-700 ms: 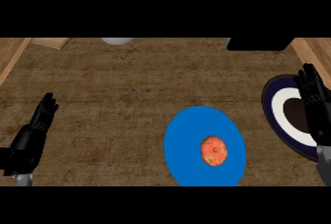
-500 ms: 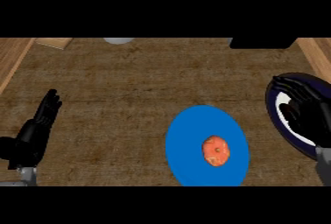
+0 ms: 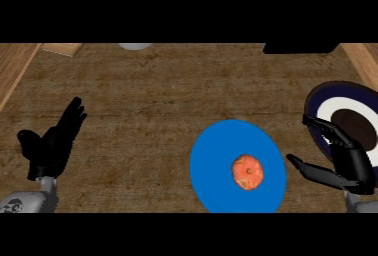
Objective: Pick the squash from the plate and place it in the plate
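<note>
An orange squash (image 3: 249, 172) lies on the blue plate (image 3: 221, 150) at the lower middle of the counter. A dark blue plate with a white ring and brown centre (image 3: 347, 107) sits at the right edge. My right hand (image 3: 347, 162) hangs between the two plates, just right of the blue plate, thumb and fingers spread toward the squash with nothing between them. My left hand (image 3: 53, 145) rests open at the lower left, fingers up, far from both plates.
Wooden rims (image 3: 16, 70) border the counter on the left and right. A pale round object (image 3: 135, 46) and a black box (image 3: 299, 47) sit along the far edge. A light wooden block (image 3: 63, 48) lies at the far left.
My right hand has come down and left off the dark plate to the blue plate's right edge, its fingers spread toward the squash. The left hand has stayed at the lower left.
</note>
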### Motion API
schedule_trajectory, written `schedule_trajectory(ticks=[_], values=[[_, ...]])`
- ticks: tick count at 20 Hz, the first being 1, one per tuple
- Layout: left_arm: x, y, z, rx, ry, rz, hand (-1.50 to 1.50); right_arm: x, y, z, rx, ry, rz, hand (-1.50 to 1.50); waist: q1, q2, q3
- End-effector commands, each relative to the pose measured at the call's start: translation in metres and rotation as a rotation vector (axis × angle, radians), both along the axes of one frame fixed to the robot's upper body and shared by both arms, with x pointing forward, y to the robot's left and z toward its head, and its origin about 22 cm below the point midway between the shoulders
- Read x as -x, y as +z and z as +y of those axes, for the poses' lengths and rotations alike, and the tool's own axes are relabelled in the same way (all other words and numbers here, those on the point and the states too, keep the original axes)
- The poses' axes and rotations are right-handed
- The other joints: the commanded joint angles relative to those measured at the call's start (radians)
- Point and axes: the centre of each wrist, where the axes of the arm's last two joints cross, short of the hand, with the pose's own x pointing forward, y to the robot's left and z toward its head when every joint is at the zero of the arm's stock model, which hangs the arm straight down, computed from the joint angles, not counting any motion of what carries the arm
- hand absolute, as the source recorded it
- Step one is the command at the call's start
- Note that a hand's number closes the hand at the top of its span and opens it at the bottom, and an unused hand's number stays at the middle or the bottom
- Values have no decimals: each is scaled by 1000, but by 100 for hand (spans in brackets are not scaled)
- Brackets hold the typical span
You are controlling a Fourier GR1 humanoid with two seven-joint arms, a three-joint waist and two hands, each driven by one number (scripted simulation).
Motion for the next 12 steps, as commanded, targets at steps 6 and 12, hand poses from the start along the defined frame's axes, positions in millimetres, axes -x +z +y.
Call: schedule_trajectory(ticks=[6, 12], values=[[-2, -4, -9, 10, -16, 34, 0, 34, -52, -5, 282, 141, 39, -150, 18, -3, 1], [-11, 8, -19, 27, -8, 29, 0, 36, 8, 6, 389, 161, 75, -150, 9, -6, 0]])
